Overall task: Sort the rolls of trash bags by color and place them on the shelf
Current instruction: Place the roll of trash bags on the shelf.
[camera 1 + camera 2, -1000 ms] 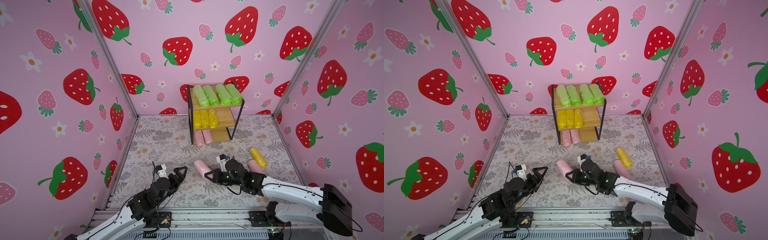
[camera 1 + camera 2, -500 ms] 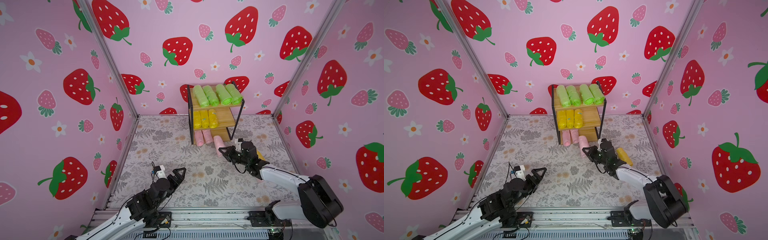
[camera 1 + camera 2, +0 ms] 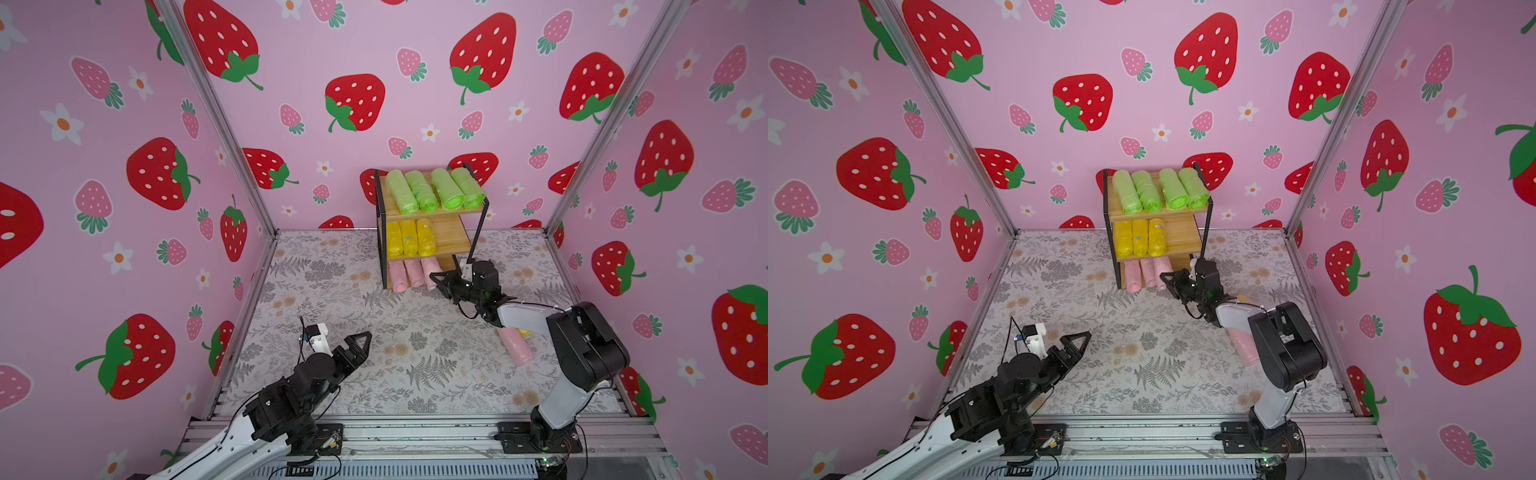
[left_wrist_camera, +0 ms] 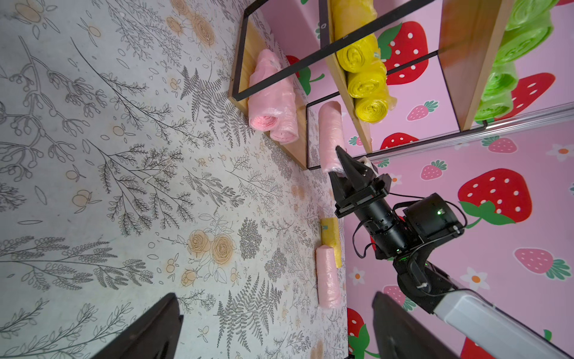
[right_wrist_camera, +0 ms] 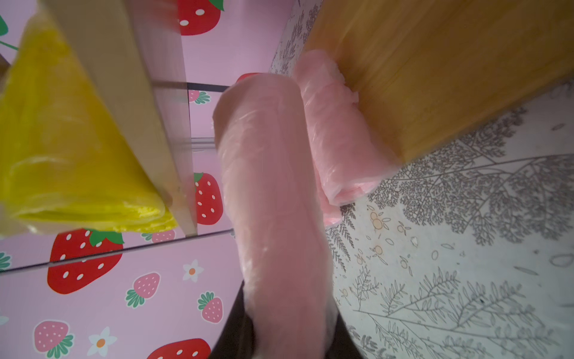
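Note:
The shelf (image 3: 452, 232) stands at the back wall, seen in both top views. Several green rolls (image 3: 432, 193) lie on its top tier, three yellow rolls (image 3: 409, 237) on the middle, two pink rolls (image 3: 404, 274) on the bottom. My right gripper (image 3: 440, 283) is shut on a third pink roll (image 5: 273, 202), whose far end reaches in between the bottom and middle boards beside the two pink ones. My left gripper (image 3: 359, 338) hangs open and empty over the front left floor. A loose pink roll (image 3: 515, 347) and a yellow roll (image 4: 330, 236) lie under the right arm.
Strawberry-print walls (image 3: 124, 208) close in the left, back and right sides. A metal rail (image 3: 415, 428) runs along the front edge. The floral mat (image 3: 332, 291) spreads between the left gripper and the shelf.
My right gripper has carried the pink roll from the front middle of the mat back to the shelf's bottom tier. The left arm has hardly moved.

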You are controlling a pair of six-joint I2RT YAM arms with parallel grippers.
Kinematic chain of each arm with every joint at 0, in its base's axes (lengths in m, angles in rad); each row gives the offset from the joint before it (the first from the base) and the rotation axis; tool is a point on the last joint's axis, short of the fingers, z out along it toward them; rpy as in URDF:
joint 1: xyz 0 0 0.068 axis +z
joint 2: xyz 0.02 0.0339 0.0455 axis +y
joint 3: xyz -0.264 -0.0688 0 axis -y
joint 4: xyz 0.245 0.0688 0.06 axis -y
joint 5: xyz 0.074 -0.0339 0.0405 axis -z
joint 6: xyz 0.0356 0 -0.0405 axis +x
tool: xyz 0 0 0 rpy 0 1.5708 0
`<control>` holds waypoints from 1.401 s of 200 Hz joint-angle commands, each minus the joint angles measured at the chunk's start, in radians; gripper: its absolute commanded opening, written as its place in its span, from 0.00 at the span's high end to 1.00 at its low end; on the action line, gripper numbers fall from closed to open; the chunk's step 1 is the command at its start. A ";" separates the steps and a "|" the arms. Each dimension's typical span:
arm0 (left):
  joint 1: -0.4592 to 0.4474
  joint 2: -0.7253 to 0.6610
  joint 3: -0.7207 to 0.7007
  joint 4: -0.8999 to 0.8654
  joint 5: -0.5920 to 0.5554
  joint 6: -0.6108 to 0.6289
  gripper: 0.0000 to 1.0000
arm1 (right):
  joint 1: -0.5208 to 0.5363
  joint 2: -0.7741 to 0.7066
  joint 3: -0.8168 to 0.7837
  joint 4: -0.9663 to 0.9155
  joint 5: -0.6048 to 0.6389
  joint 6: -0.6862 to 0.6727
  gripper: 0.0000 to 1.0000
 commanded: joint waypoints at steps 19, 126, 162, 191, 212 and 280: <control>-0.001 0.034 0.032 0.025 0.022 0.057 0.00 | -0.017 0.118 0.085 0.159 0.018 0.074 1.00; 0.000 -0.021 0.007 0.003 0.017 0.070 0.00 | -0.085 0.226 0.167 0.054 -0.001 0.092 0.59; 0.000 0.005 0.008 0.020 0.031 0.069 0.00 | -0.105 0.198 0.188 -0.095 -0.032 0.058 0.37; -0.001 0.026 0.020 0.017 0.050 0.072 0.00 | -0.133 0.172 0.183 -0.210 -0.077 0.040 0.36; 0.000 0.031 0.023 0.017 0.061 0.070 0.00 | -0.150 0.144 0.201 -0.362 -0.117 -0.022 0.38; 0.000 0.045 0.043 0.011 0.072 0.077 0.00 | -0.164 0.006 0.096 -0.529 -0.127 -0.143 0.39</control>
